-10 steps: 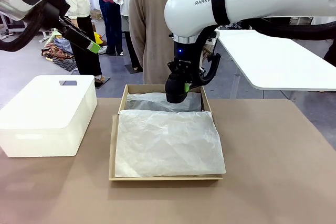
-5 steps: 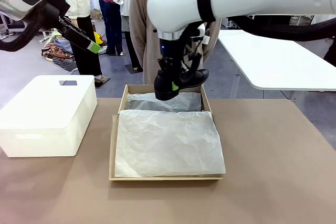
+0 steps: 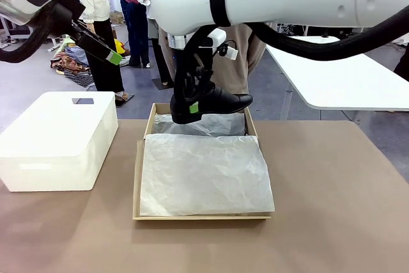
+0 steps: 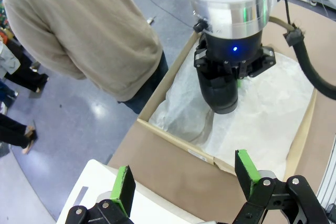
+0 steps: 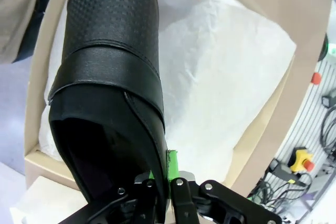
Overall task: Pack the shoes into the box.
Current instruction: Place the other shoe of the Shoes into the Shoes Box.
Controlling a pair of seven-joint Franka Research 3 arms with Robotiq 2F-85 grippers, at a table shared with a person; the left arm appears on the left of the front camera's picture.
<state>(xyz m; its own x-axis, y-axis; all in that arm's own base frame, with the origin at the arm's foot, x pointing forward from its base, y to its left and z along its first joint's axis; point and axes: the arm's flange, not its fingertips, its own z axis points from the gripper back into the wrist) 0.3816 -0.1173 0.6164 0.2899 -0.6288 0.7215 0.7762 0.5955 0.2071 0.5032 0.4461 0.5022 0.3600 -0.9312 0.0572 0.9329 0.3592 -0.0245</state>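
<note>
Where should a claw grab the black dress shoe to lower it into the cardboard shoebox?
Probably the opening's rim near the heel, from above. The right claw pinches that thin wall, and the black dress shoe hangs roughly level, toe free, over the cardboard shoebox.

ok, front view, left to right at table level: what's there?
white box → tan shoebox lined with tissue paper → white side table, set back at the far right
</note>
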